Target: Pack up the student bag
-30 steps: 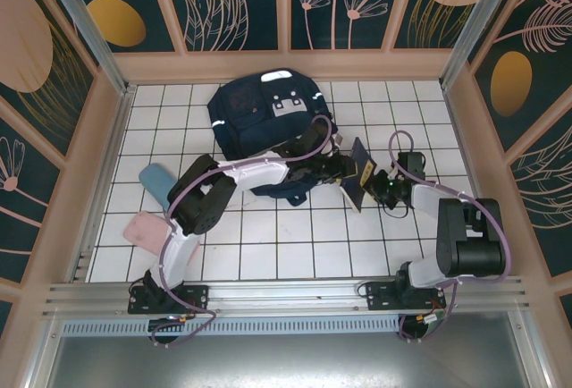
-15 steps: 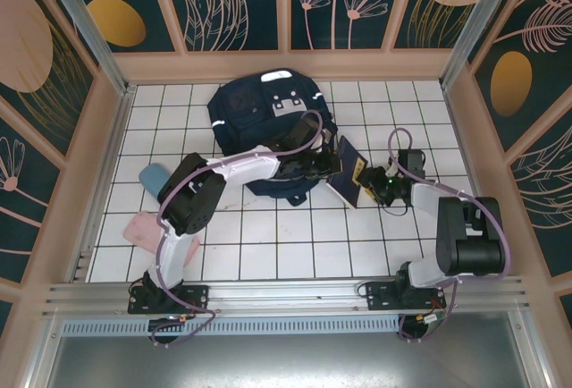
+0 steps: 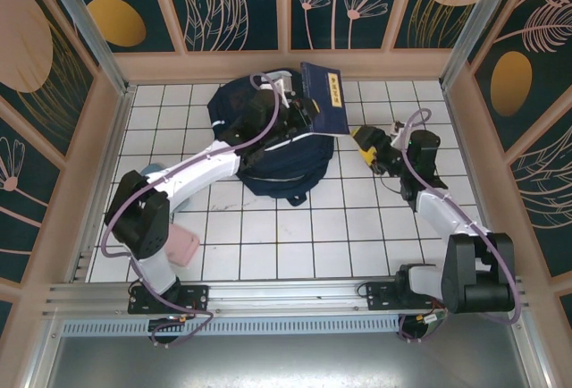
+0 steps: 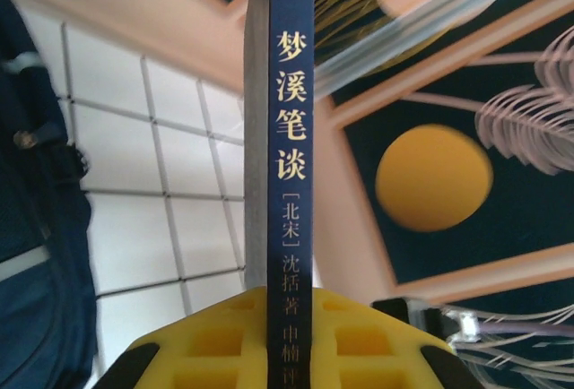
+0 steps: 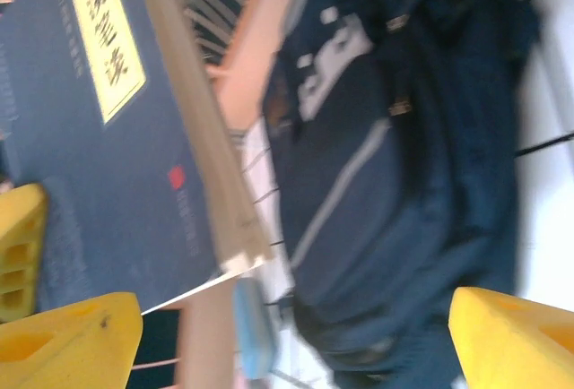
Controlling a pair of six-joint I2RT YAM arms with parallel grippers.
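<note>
While the left pincer (image 3: 302,118) clamps a dark-blue book (image 3: 326,97) near its lower edge, the student bag (image 3: 277,164) lies flat on the white tiled tabletop (image 3: 268,245), in the far middle part, close to the back wall (image 3: 232,4). In the top view the book covers the far right corner of the bag. The left wrist view shows its spine upright between the two yellow fingers (image 4: 215,340), which press on both covers. The left arm reaches slantwise over the left half of the bag, so this part is partly hidden from above. I cannot tell from the pictures if the bag's zipper is open.

The right pincer (image 3: 366,140) hovers just to the right of the bag, apart from it, and points toward the bag and the book. Its yellow fingers (image 5: 516,340) are spread wide and hold nothing.

On the near left of the tabletop lies a pink soft case (image 3: 185,247), partly under the elbow of the left arm. A light-blue thing (image 3: 150,172) lies behind it, mostly covered by the same arm. Both are well apart from the bag.
</note>
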